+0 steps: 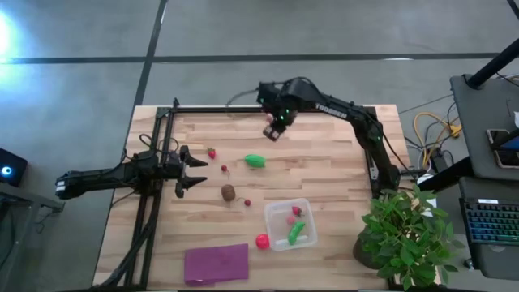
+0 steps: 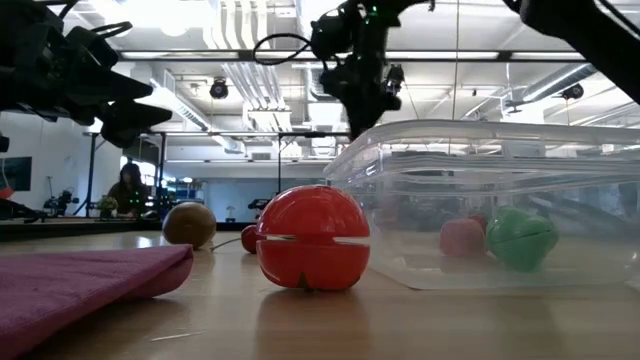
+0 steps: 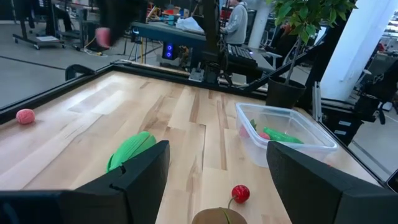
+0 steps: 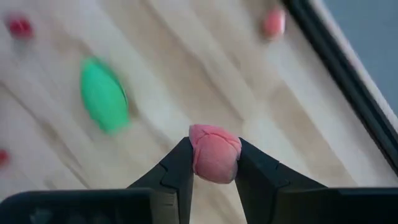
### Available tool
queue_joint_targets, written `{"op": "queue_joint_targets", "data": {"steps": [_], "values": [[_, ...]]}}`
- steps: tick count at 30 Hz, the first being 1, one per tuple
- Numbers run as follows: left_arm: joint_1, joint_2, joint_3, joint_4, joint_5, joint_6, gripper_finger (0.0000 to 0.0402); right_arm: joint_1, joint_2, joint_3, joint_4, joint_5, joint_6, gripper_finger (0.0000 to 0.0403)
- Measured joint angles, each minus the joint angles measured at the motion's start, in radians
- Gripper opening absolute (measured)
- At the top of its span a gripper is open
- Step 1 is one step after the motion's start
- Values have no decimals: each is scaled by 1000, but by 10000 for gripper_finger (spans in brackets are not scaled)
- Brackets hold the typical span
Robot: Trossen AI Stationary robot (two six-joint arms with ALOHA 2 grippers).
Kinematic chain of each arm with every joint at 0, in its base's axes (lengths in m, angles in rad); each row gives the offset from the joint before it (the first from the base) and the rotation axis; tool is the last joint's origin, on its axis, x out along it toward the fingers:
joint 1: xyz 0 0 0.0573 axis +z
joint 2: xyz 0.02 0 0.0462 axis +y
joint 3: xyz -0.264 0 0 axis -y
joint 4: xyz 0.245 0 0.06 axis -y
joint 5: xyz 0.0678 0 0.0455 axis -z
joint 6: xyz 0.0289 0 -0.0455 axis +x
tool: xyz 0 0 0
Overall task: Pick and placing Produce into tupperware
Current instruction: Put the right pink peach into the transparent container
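We note a light wooden slatted table [image 1: 324, 174] standing on a grey concrete floor, with a leafy green potted plant [image 1: 405, 235] at one corner and a flat purple rectangular sheet [image 1: 216, 263] near the front edge. The right gripper [image 4: 214, 163] is raised over the far part of the table, its two dark fingers [image 4: 177, 171] closed on a small pink rounded berry [image 4: 214, 152]. Below and ahead of that gripper lies a green oblong toy vegetable [image 4: 103, 94] on the bare wood. The clear square plastic tupperware [image 1: 289, 224] sits well apart from the right gripper, toward the front of the table; it holds a second green oblong piece [image 1: 297, 233] and a pink piece [image 2: 461, 237]. A red ball [image 1: 262, 240] rests just beside its wall. The left gripper [image 1: 191, 171] waits with fingers spread apart and empty; a brown kiwi-like ball [image 1: 228, 191] lies just ahead of it, a small red berry [image 3: 240, 193] close by.
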Motion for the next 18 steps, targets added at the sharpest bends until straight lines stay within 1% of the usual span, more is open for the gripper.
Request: {"op": "queue_joint_targets", "data": {"steps": [2,6,10,15,18], "values": [[0,0,0,0,0,0,255,51,-20,-20,-37,25,23,93],[0,0,0,0,0,0,255,182,-74,-47,-33,21,119,93],[0,0,0,0,0,0,255,318,-105,-74,-11,21,319,93],[0,0,0,0,0,0,255,499,-96,-98,-9,20,573,93],[0,0,0,0,0,0,255,599,-79,-119,-11,13,699,93]]}}
